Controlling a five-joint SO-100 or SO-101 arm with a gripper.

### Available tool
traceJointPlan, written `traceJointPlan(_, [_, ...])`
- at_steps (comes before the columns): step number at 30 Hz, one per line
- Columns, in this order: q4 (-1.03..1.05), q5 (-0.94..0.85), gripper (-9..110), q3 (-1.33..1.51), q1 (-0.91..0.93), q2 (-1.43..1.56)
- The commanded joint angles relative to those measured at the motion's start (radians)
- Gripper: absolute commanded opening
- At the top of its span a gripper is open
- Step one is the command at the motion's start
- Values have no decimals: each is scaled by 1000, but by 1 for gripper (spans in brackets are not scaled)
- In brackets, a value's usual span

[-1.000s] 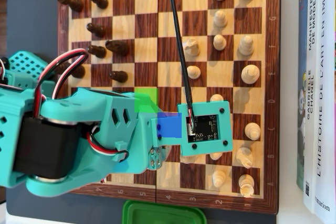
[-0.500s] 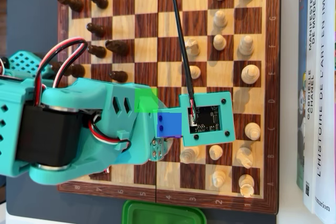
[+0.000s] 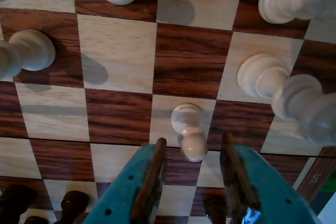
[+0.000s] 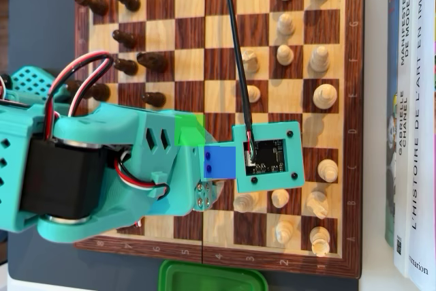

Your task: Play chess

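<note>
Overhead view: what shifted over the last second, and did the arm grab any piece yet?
The arm shifted slightly toward the top of the overhead view, staying over a white pawn. Gripper is open astride that pawn, nothing grasped. Other pieces stayed put.

fourteen white pieces [image 4: 325,95], seven dark pieces [image 4: 151,60]

Chessboard [image 4: 218,32]: wood, visible grain, dark reddish-brown and pale squares, satin sheen.
White pieces, e.g. pawn [image 3: 189,129] at lower centre of wrist view: turned pale wood, smooth, slightly glossy.
Dark pieces [image 4: 126,66], upper left of overhead view: dark brown wood, polished.
Arm [image 4: 102,168]: teal plastic, matt, fine printed layer lines.
Gripper [image 3: 191,153]: teal plastic, with brown rough-looking inner faces.
Books [image 4: 412,100], right edge of overhead view: paper, smooth white spines.
</note>
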Motion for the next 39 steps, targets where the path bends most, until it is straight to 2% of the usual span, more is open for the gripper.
traceJointPlan(1, [-9, -3, 16, -34, 9, 5])
traceJointPlan(27, [-43, -6, 15, -44, 12, -55])
traceJointPlan(31, [-43, -6, 8, -44, 18, -54])
traceJointPlan(39, [-43, -6, 3, -44, 28, -55])
